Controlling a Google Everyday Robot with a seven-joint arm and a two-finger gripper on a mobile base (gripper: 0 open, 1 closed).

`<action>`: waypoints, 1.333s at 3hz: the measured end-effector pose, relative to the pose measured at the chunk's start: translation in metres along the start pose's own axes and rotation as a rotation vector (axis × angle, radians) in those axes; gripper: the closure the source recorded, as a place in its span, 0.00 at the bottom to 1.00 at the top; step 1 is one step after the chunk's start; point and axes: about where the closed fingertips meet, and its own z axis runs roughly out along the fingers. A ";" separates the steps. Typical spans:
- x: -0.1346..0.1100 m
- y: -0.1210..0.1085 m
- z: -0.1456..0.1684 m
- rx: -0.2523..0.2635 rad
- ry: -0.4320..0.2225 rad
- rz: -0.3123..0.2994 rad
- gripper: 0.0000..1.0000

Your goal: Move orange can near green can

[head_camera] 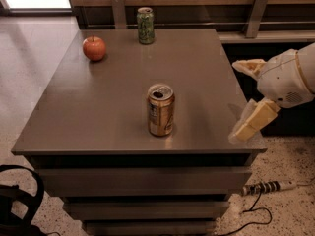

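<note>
The orange can (161, 110) stands upright near the front middle of the grey table (98, 107), its silver top opened. The green can (145, 25) stands upright at the table's far edge, well behind the orange can. My gripper (246, 100) is at the right edge of the table, to the right of the orange can and apart from it. Its two pale fingers are spread wide, one upper finger (249, 66) and one lower finger (253, 121), with nothing between them.
A red apple (94, 48) sits at the table's far left. A wooden wall with metal brackets (256, 14) runs behind the table. A power strip and cable (266, 187) lie on the floor at the right. A black object (17, 205) is at the lower left.
</note>
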 end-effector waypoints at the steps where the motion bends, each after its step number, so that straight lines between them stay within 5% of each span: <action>1: -0.017 0.003 0.036 -0.027 -0.229 -0.014 0.00; 2: -0.045 0.004 0.034 -0.038 -0.432 -0.008 0.00; 4: -0.074 0.004 0.026 -0.078 -0.561 0.037 0.00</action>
